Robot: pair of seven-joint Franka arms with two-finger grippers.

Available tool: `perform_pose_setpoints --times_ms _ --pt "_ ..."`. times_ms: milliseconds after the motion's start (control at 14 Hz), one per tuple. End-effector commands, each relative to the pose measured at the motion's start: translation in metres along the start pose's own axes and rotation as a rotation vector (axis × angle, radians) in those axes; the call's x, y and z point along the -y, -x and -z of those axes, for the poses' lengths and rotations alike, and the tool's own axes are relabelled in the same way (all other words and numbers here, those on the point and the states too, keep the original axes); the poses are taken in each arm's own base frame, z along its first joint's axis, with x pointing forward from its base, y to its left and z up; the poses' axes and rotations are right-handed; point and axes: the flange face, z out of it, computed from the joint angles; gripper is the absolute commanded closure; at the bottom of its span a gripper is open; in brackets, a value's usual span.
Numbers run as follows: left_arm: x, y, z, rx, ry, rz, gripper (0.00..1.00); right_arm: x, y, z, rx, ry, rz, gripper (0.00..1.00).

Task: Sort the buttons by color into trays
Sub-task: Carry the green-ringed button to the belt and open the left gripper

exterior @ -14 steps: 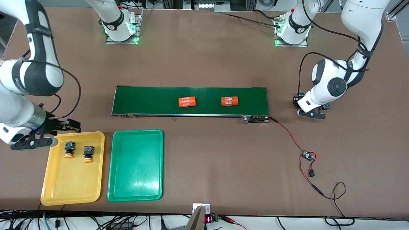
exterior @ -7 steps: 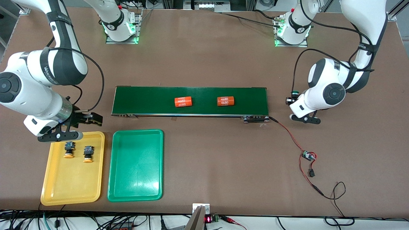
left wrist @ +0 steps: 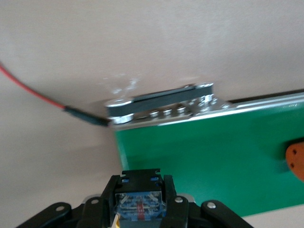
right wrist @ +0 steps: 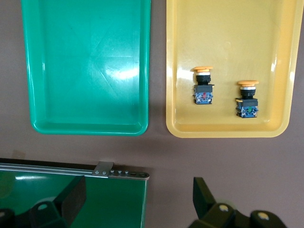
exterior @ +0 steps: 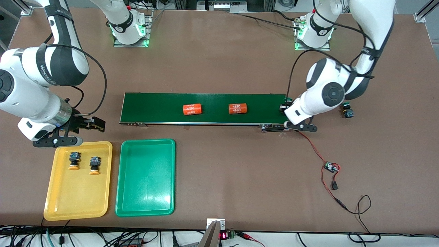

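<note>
Brown tabletop is stretching out under both arms, with a long dark-green conveyor belt (exterior: 204,108) lying across its middle and two orange cylinders (exterior: 192,109) (exterior: 237,108) sitting on it. A red wire (exterior: 313,147) is trailing away from the belt's end toward a small circuit board (exterior: 331,167) on the table.

The left gripper (exterior: 287,118) is hanging over the belt's end toward the left arm's side, its jaws clamping a green-capped button (left wrist: 139,199); in the left wrist view the button's black-and-blue body is sitting squeezed between the two fingers. Another green-capped button (exterior: 347,112) is lying on the bare table near that same end of the belt, well apart from the trays.

The right gripper (exterior: 73,132) is hovering over the table between the belt's other end and the yellow tray (exterior: 55,206), its jaws standing wide apart and holding nothing. Two yellow-capped buttons (exterior: 74,160) (exterior: 94,165) are lying side by side in the yellow tray, in the part of it farther from the front camera. The green tray (exterior: 145,209) is sitting just beside the yellow one, nothing showing in it.
</note>
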Motion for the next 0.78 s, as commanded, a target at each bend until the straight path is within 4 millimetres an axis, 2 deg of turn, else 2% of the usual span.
perform_pose_setpoints --times_ms 0,71,143,214,285,357,570,642,713 --pt "-0.018 -0.004 -0.02 -0.02 0.037 0.026 0.75 -0.001 0.007 0.004 0.012 -0.001 -0.018 0.0" --pt "-0.027 -0.003 -0.022 -0.03 0.038 0.012 0.71 -0.001 0.007 0.005 0.01 -0.001 -0.018 0.0" --pt "-0.028 -0.002 -0.022 -0.029 0.037 0.008 0.59 0.001 0.007 0.006 0.008 -0.001 -0.015 0.0" --pt "-0.029 -0.001 -0.022 -0.026 0.037 0.009 0.19 0.002 0.007 0.006 0.007 -0.001 -0.014 0.0" --pt "-0.03 0.0 -0.019 -0.025 0.033 -0.004 0.0 0.002 0.007 0.006 0.007 0.001 -0.013 0.0" --pt "-0.03 0.001 -0.012 -0.028 0.03 -0.002 0.0 0.001 0.007 0.006 0.007 0.001 -0.015 0.0" --pt "-0.03 0.013 0.036 -0.037 -0.006 -0.004 0.0 0.0 0.007 0.007 0.007 -0.001 -0.015 0.0" --pt "-0.023 0.016 0.049 -0.036 -0.022 0.006 0.0 0.0 0.007 0.007 0.007 -0.001 -0.017 0.0" --pt "-0.004 0.016 0.058 -0.029 -0.043 0.033 0.0 0.001 0.008 0.007 0.013 0.0 -0.015 0.0"
